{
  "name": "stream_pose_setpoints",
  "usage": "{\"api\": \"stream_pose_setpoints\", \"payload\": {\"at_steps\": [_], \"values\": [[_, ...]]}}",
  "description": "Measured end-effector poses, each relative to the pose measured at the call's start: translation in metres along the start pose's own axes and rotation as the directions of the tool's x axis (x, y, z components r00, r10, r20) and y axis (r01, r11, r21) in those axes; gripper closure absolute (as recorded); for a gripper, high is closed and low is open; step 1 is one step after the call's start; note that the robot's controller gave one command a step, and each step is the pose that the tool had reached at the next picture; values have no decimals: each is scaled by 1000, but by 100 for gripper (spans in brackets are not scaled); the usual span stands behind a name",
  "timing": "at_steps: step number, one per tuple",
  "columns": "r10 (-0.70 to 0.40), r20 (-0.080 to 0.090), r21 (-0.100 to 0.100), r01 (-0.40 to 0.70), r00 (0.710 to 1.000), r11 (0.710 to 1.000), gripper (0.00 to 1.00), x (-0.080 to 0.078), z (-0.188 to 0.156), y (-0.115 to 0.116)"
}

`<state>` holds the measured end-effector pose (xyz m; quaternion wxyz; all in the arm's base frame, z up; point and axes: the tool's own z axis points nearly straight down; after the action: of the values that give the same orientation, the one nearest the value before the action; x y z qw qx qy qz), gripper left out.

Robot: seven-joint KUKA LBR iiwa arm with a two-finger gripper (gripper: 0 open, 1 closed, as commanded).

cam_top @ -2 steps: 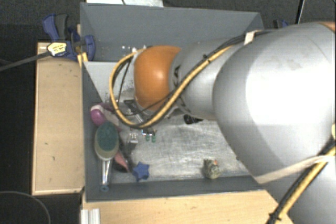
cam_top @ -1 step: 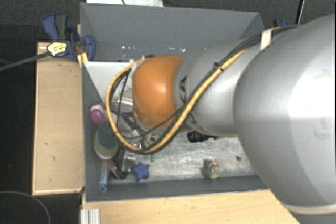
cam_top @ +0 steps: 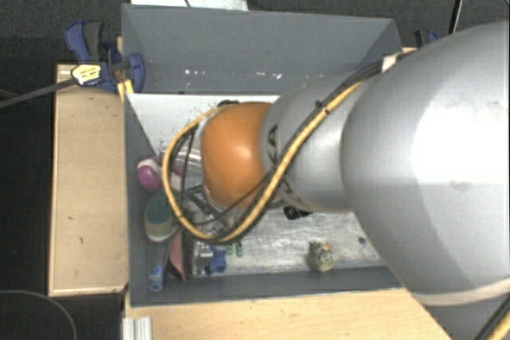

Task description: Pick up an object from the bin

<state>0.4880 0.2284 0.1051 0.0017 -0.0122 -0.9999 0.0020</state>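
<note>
My gripper [cam_top: 190,167] shows as a grey metal body at the left edge of the arm's orange cover, low over the bin's left side. Just to its left lies a pink-purple rounded thing [cam_top: 147,173]. Below that sits a round green and tan thing [cam_top: 159,216]. A pinkish-red strip [cam_top: 175,255] lies in the bin's near left corner, with a small blue piece [cam_top: 211,263] and a small green piece [cam_top: 237,249] beside it. What lies straight under the gripper is hidden by the cover.
A small olive-brown lump [cam_top: 321,255] lies alone on the bin floor near the front wall, right of the middle. Another blue piece [cam_top: 155,279] rests by the front left corner. The thick grey arm covers the bin's right half.
</note>
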Motion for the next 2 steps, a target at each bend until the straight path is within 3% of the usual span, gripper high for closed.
{"api": "stream_pose_setpoints", "payload": {"at_steps": [1,2], "values": [[-60,12,-4,60,998,998,0,4,33,-98],[-63,17,-8,63,998,998,100,3,30,-93]]}}
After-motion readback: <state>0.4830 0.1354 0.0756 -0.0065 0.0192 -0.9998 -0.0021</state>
